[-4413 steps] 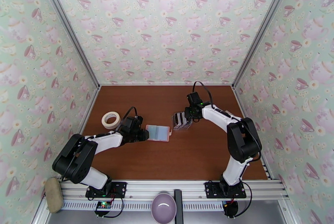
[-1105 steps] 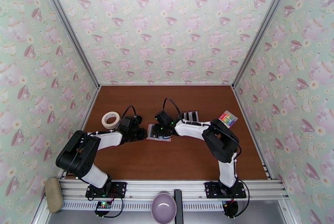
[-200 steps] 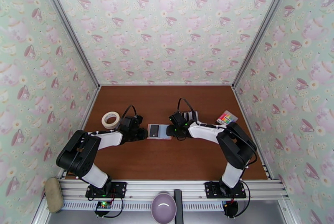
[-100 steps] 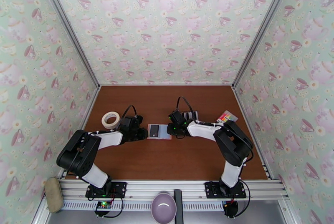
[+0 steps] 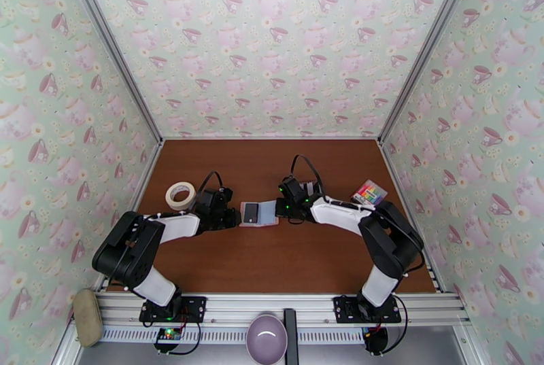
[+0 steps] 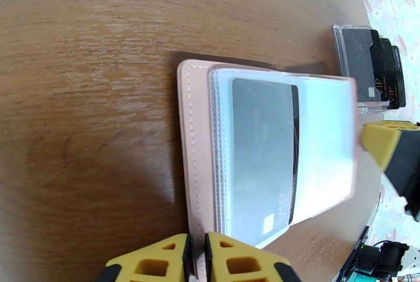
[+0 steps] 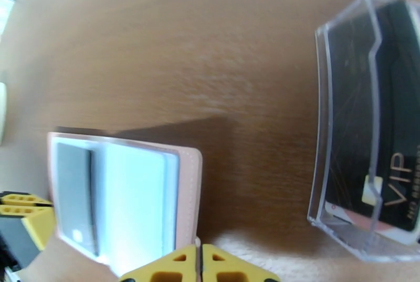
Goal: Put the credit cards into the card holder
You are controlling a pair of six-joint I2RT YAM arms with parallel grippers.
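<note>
You've got a wood-grain worktop (image 6: 94, 68) with a soft sheen. The card holder (image 6: 193, 136) looks like matt pink stitched leatherette, its sleeves (image 6: 325, 141) clear glossy plastic. The grey card (image 6: 260, 157) is smooth plastic, and the stand (image 7: 341, 146) is clear, shiny plastic.

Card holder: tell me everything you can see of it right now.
The card holder lies open and flat on the table. Its cover is pale pink, leather-like, stitched along the edge; inside are clear, pale blue sleeves. One dark grey card marked VIP sits in the sleeve on the side of the left gripper, which is shut on the cover's edge; the other sleeve looks empty. The right gripper is shut at the opposite edge; whether it pinches the cover I cannot tell.
</note>
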